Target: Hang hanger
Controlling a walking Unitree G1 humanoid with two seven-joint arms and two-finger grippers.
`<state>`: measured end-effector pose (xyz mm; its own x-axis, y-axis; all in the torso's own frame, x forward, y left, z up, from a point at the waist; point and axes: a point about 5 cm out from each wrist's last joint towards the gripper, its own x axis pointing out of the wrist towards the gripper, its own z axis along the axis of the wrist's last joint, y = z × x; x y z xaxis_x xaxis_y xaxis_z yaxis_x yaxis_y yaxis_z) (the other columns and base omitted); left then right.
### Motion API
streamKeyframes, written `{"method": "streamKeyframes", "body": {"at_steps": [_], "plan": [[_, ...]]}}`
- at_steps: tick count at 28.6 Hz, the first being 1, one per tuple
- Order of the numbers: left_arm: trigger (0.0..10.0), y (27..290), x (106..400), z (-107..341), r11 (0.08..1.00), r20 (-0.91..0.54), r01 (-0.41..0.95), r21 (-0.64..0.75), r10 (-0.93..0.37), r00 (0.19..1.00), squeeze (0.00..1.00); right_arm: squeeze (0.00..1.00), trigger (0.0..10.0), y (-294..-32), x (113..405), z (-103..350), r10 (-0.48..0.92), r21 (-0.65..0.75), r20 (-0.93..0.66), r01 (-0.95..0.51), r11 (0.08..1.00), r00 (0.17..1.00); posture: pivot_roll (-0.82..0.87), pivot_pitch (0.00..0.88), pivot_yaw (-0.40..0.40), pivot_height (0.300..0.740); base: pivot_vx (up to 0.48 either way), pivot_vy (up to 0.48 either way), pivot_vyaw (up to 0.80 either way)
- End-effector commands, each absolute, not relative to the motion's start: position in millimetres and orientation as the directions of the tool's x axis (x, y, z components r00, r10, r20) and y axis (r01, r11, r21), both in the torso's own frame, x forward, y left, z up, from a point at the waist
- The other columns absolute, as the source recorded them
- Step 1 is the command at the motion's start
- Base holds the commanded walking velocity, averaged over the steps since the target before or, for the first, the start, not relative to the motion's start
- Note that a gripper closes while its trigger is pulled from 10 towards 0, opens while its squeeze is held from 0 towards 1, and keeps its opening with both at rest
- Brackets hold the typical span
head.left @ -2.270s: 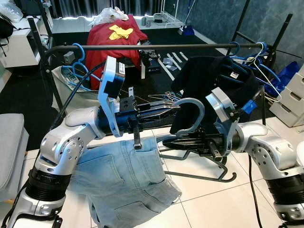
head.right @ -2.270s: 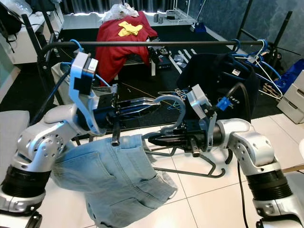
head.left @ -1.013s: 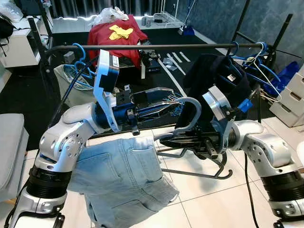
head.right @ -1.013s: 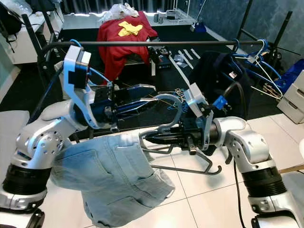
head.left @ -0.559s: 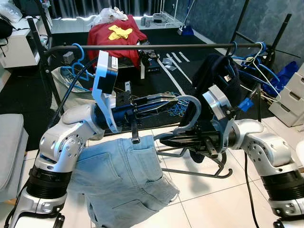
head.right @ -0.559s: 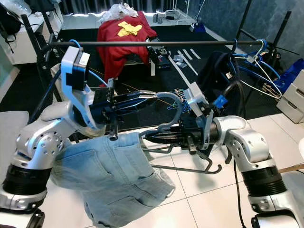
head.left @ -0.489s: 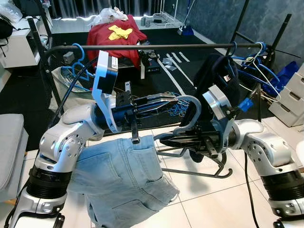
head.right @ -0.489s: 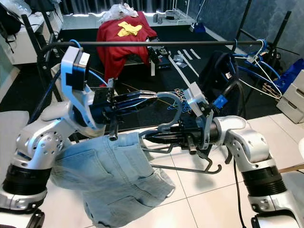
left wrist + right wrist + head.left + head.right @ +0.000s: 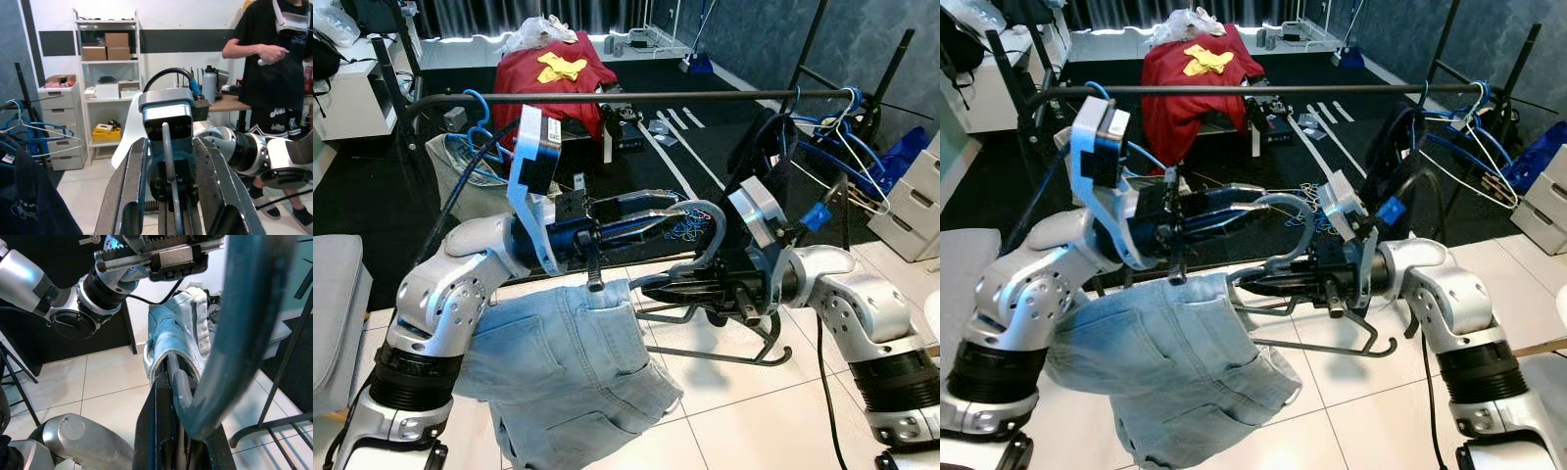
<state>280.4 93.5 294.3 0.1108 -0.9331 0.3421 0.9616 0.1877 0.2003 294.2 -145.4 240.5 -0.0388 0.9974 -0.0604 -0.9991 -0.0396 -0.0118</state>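
A grey-blue hanger with a thick curved hook (image 9: 713, 227) carries light blue jeans (image 9: 568, 362) that hang down over the tiled floor. My right gripper (image 9: 641, 285) points left and is shut on the hanger's neck. My left gripper (image 9: 680, 208) points right at the hook's upper end. In the left wrist view its fingers (image 9: 129, 196) stand open, with the thin edge of the hook (image 9: 167, 161) between them. The black clothes rail (image 9: 636, 96) runs across behind and above both grippers.
Blue hangers (image 9: 832, 147) and a bunched dark garment (image 9: 769, 147) hang at the rail's right end, another blue hanger (image 9: 475, 113) at its left. A red garment (image 9: 548, 73) lies behind. White drawers (image 9: 920, 196) stand right, a grey seat (image 9: 333, 294) left. A person (image 9: 274, 63) stands nearby.
The left arm has shifted slightly, its fingers staying at the hook's top. The dark garment on the rail has bunched narrower toward the right. The right gripper has kept its hold.
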Motion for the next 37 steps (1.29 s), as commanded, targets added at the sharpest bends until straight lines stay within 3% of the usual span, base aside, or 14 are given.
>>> {"method": "streamKeyframes", "body": {"at_steps": [1,2,16,17,18,19,20,21,35,36,37], "plan": [[10.0,88.6,278.6,294.2,0.19,0.338,0.96,0.205,-0.934,0.113,0.46,0.0,0.0,-141.6,294.7,248.0,0.997,-0.051,-0.052,-0.997,-0.061,-0.059,-0.18,0.079,-0.045,0.74,0.0,0.0,0.0],[10.0,87.6,279.5,294.9,0.2,0.341,0.958,0.208,-0.932,0.121,0.0,0.0,0.0,-141.1,294.9,248.2,0.997,-0.052,-0.051,-0.997,-0.062,-0.059,-0.19,0.082,-0.044,0.74,0.0,0.0,0.0],[10.0,89.3,280.0,294.3,0.197,0.343,0.957,0.213,-0.932,0.116,0.0,0.0,0.0,-135.4,296.7,247.2,0.996,-0.057,-0.057,-0.996,-0.072,-0.068,-0.18,0.083,-0.044,0.74,0.0,0.0,0.0],[8.0,89.9,280.5,294.6,0.199,0.344,0.956,0.214,-0.932,0.117,0.0,0.0,0.0,-134.7,297.0,247.2,0.996,-0.058,-0.058,-0.996,-0.074,-0.071,-0.18,0.083,-0.045,0.74,0.0,0.0,0.0],[8.0,89.9,280.5,294.6,0.199,0.344,0.956,0.214,-0.932,0.117,0.0,0.0,0.0,-134.7,297.0,247.2,0.996,-0.058,-0.058,-0.996,-0.074,-0.071,-0.18,0.083,-0.045,0.74,0.0,0.0,0.0],[0.7,90.4,280.9,295.2,0.201,0.348,0.957,0.212,-0.93,0.118,0.0,0.0,0.0,-134.4,297.3,247.3,0.996,-0.059,-0.059,-0.995,-0.075,-0.072,-0.18,0.083,-0.044,0.74,0.0,0.0,0.0],[0.7,90.4,280.9,295.2,0.201,0.348,0.957,0.212,-0.93,0.118,0.0,0.0,0.0,-134.4,297.3,247.3,0.996,-0.059,-0.059,-0.995,-0.075,-0.072,-0.18,0.083,-0.044,0.74,0.0,0.0,0.0],[0.0,90.4,280.8,295.1,0.196,0.348,0.958,0.21,-0.93,0.114,0.0,0.0,0.0,-134.4,297.6,247.5,0.996,-0.06,-0.059,-0.995,-0.075,-0.071,-0.19,0.084,-0.044,0.74,0.0,0.0,0.0],[0.0,92.0,280.9,293.1,0.192,0.353,0.963,0.19,-0.928,0.116,0.0,0.0,0.0,-135.6,300.0,249.4,0.998,-0.073,-0.051,-0.996,-0.05,-0.046,-0.19,0.086,-0.041,0.74,0.0,0.0,0.0],[0.0,94.2,283.1,294.5,0.215,0.363,0.958,0.192,-0.922,0.134,0.0,0.0,5.9,-135.9,300.7,250.3,0.999,-0.057,-0.035,-0.998,-0.038,-0.036,-0.19,0.086,-0.041,0.74,0.0,0.0,0.0],[0.0,94.2,283.1,294.5,0.215,0.363,0.958,0.192,-0.922,0.134,0.0,0.0,5.9,-135.9,300.7,250.3,0.999,-0.057,-0.035,-0.998,-0.038,-0.036,-0.19,0.086,-0.041,0.74,0.0,0.0,0.0]]}}
